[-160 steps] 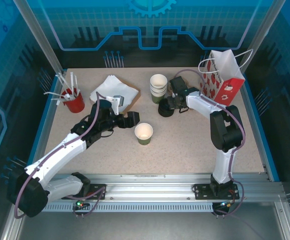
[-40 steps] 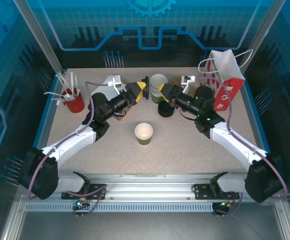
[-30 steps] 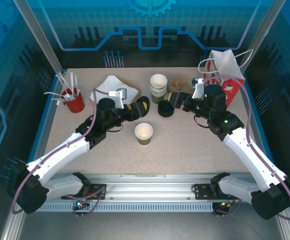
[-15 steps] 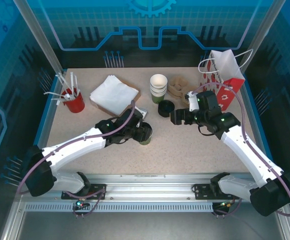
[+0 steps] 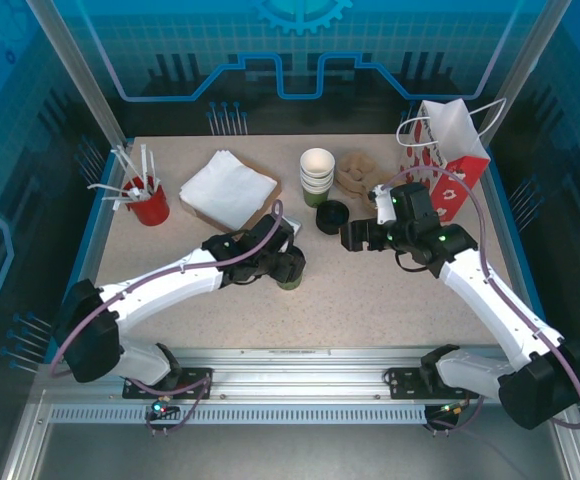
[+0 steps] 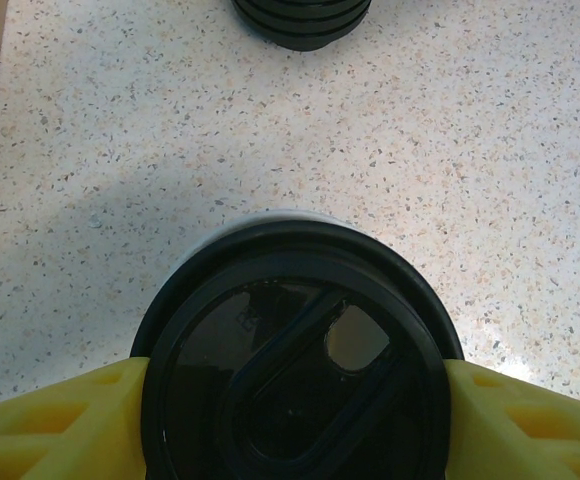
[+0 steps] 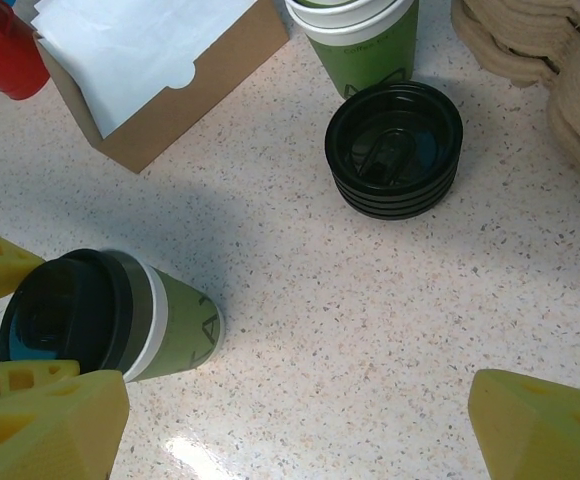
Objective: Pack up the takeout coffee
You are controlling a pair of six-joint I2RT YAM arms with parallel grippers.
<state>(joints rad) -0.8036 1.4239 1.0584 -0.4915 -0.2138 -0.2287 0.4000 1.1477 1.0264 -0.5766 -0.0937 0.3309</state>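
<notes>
The left claw point(image 6: 295, 400) has moved onto the cup point(image 7: 175, 325) in the middle of the table point(image 5: 370, 300), gripping the lid point(image 6: 290, 330). The right claw point(image 5: 351, 237) waits open. Press the lid down flat.

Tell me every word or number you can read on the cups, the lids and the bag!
"Coffee": printed on the green side of the stack of cups; the word after it is too small to read.
Coffee cup: large dark letters on its green side, "KA" can be read.
Lid on that cup: raised marks in the black plastic, not readable.
Gift bag: red and white pictures; no words can be made out.
</notes>
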